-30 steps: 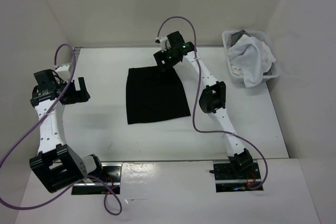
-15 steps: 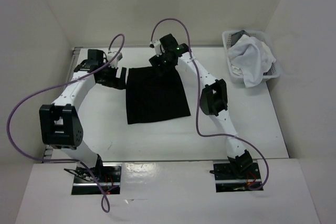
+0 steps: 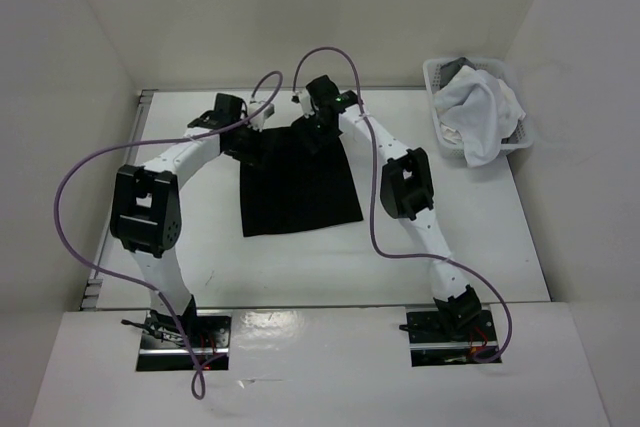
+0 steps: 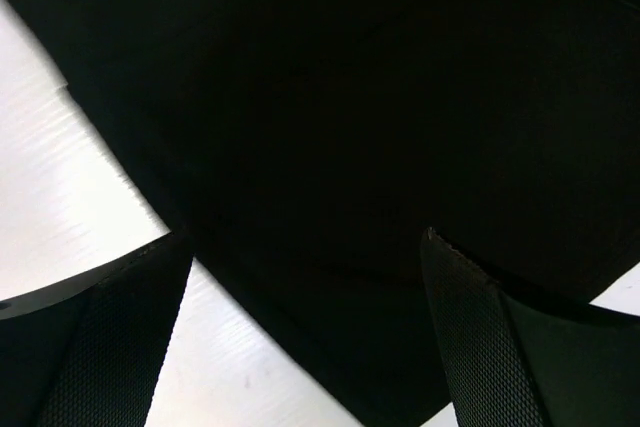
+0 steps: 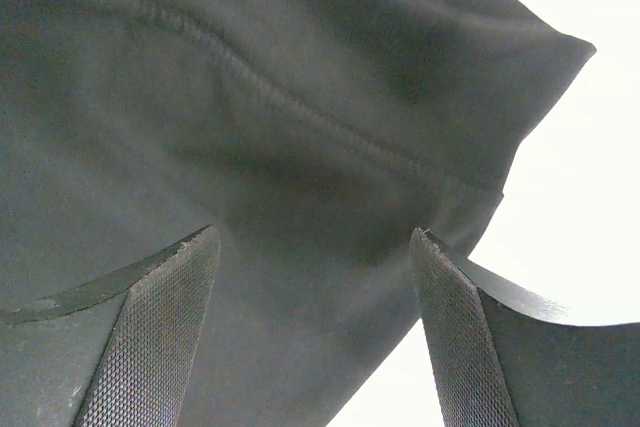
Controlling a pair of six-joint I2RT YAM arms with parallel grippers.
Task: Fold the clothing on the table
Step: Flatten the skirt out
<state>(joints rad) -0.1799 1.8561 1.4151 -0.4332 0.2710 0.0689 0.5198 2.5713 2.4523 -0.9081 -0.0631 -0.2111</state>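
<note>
Tabletop [image 3: 300,267] was white, with walls on three sides. Clothing [image 3: 300,192] lay flat mid-table, toward the far edge. Both arms hid its far hem from above. White basket [image 3: 437,75] stood at the far right corner, well apart, heaped with white cloth [image 3: 480,112]. Left end effector [image 3: 252,142] was spread wide over the garment's far left corner. Right end effector [image 3: 312,132] was spread over the far hem.
</note>
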